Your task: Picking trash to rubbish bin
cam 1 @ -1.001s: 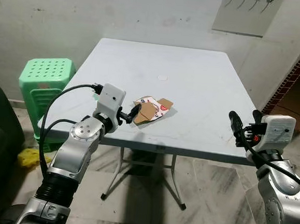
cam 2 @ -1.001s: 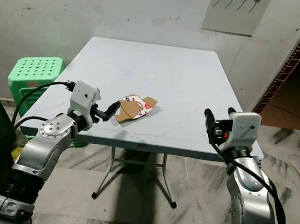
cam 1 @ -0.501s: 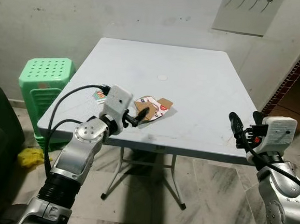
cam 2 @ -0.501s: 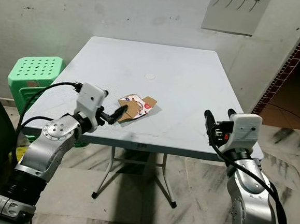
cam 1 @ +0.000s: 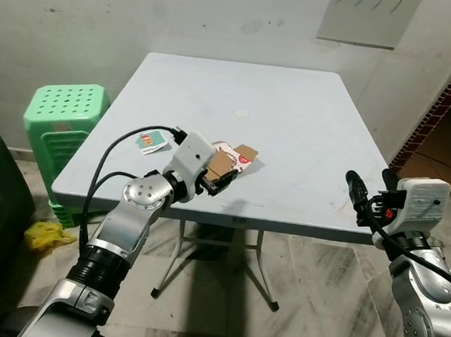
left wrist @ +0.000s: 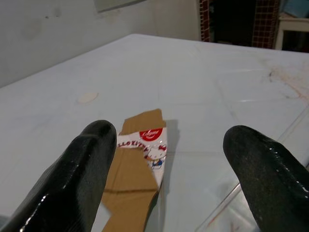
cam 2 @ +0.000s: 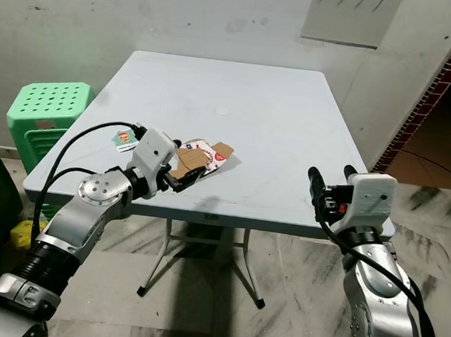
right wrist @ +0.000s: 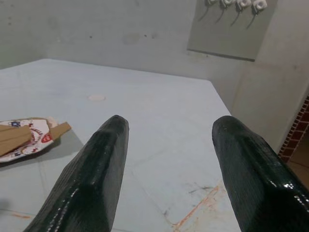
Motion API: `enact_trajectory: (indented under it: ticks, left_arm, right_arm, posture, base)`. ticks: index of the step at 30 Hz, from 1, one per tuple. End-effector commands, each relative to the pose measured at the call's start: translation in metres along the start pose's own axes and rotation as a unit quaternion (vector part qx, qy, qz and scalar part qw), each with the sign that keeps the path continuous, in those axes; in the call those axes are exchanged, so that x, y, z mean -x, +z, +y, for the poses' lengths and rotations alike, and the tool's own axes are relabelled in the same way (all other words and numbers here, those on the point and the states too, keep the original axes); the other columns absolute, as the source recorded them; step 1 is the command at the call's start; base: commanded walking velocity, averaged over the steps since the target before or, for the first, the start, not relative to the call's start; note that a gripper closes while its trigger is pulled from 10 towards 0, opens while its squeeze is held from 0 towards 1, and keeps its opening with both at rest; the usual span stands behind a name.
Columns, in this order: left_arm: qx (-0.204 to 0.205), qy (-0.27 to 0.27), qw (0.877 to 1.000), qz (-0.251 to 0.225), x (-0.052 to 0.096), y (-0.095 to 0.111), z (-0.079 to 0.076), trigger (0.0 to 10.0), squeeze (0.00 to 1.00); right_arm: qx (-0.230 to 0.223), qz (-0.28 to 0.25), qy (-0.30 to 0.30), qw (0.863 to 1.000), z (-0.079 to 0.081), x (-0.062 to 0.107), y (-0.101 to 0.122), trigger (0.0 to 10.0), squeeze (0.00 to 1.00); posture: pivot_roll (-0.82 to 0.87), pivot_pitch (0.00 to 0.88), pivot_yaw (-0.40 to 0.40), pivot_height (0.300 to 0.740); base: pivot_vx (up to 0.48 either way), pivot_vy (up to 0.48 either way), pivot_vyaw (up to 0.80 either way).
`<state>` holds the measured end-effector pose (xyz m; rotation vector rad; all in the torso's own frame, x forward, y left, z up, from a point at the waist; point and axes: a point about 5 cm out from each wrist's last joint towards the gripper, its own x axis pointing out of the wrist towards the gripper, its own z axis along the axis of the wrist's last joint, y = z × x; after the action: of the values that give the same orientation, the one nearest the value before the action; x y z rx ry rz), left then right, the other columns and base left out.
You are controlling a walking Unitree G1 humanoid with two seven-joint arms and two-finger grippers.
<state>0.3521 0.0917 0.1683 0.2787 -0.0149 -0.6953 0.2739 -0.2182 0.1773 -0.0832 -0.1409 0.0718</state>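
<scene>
Left hand [cam 1: 218, 182] is at the near end of the carton [cam 1: 230, 163], a flattened piece of printed cardboard lying on the counter [cam 1: 306, 136] toward the middle of its front part. Fingers apart, nothing held. In the left wrist view the carton [left wrist: 140, 183] lies between the two fingers [left wrist: 72, 179], closer to one of them.

Step in hand, as I judge it: closing on the carton. To do it well I would centre it between the fingers, keep the tips low against the counter since the carton is nearly flat, and close on the raised folded edge, not the flap. A thin card may slide ahead of the fingers, so close slowly.

Right hand [cam 1: 369, 194] hovers off the counter's front-right edge, fingers apart, empty.

The head views show a small card [cam 1: 153, 141] near the left edge and a green stool [cam 1: 62, 113] beside the counter; the rim of a purple bin shows at the bottom edge, by the right arm. The right wrist view shows the carton [right wrist: 29, 137] side-on, with a slight lift at its far flap.
</scene>
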Motion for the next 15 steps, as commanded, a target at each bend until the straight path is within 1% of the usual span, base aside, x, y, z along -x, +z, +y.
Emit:
enact_trajectory:
  ticks: [1, 3, 4, 6, 7, 10, 11, 14, 15]
  left_arm:
    - [-0.007, -0.007, 1.0, -0.015, -0.004, 0.009, 0.004, 10.0, 0.0]
    - [-0.01, -0.009, 1.0, -0.017, -0.007, 0.011, 0.005, 10.0, 0.0]
    - [-0.011, -0.011, 1.0, -0.018, -0.011, 0.014, 0.005, 10.0, 0.0]
    - [-0.012, -0.012, 1.0, -0.019, -0.011, 0.015, 0.005, 10.0, 0.0]
    - [-0.007, -0.01, 1.0, -0.02, -0.012, 0.016, 0.006, 10.0, 0.0]
    - [-0.009, -0.01, 1.0, -0.018, -0.017, 0.018, 0.007, 10.0, 0.0]
    - [-0.008, -0.012, 1.0, -0.017, -0.018, 0.018, 0.006, 10.0, 0.0]
    - [-0.009, -0.013, 1.0, -0.019, -0.019, 0.019, 0.007, 10.0, 0.0]
    - [-0.005, -0.01, 1.0, -0.017, -0.022, 0.02, 0.009, 10.0, 0.0]
  right_arm:
    - [-0.005, -0.012, -0.008, 1.0, -0.001, -0.002, 0.008, 10.0, 0.0]
    - [-0.008, -0.014, -0.007, 1.0, 0.002, -0.003, 0.009, 10.0, 0.0]
    - [-0.01, -0.016, -0.004, 1.0, 0.005, -0.004, 0.01, 10.0, 0.0]
    - [-0.01, -0.017, -0.003, 1.0, 0.006, -0.002, 0.012, 10.0, 0.0]
    - [-0.012, -0.018, -0.002, 1.0, 0.007, -0.001, 0.013, 10.0, 0.0]
    - [-0.019, -0.015, -0.004, 1.0, 0.01, 0.003, 0.014, 10.0, 0.0]
    - [-0.02, -0.014, -0.004, 1.0, 0.01, 0.004, 0.013, 10.0, 0.0]
    - [-0.023, -0.014, -0.002, 1.0, 0.013, 0.008, 0.016, 10.0, 0.0]
    - [-0.025, -0.014, -0.002, 1.0, 0.015, 0.012, 0.018, 10.0, 0.0]
  posture:
    - [-0.12, 0.123, -0.015, 0.74]
    - [-0.12, 0.136, -0.011, 0.74]
    - [-0.12, 0.15, -0.006, 0.74]
    - [-0.12, 0.156, -0.006, 0.74]
    - [-0.12, 0.179, -0.003, 0.74]
    - [-0.12, 0.216, 0.002, 0.74]
    - [-0.12, 0.216, 0.002, 0.74]
    - [-0.14, 0.254, 0.009, 0.74]
    - [-0.14, 0.268, 0.011, 0.74]
  base:
    - [0.0, 0.0, 0.0]
    - [0.0, 0.0, 0.0]
    - [0.0, 0.0, 0.0]
    - [0.0, 0.0, 0.0]
    - [0.0, 0.0, 0.0]
    - [0.0, 0.0, 0.0]
    - [0.0, 0.0, 0.0]
    - [0.0, 0.0, 0.0]
    - [0.0, 0.0, 0.0]
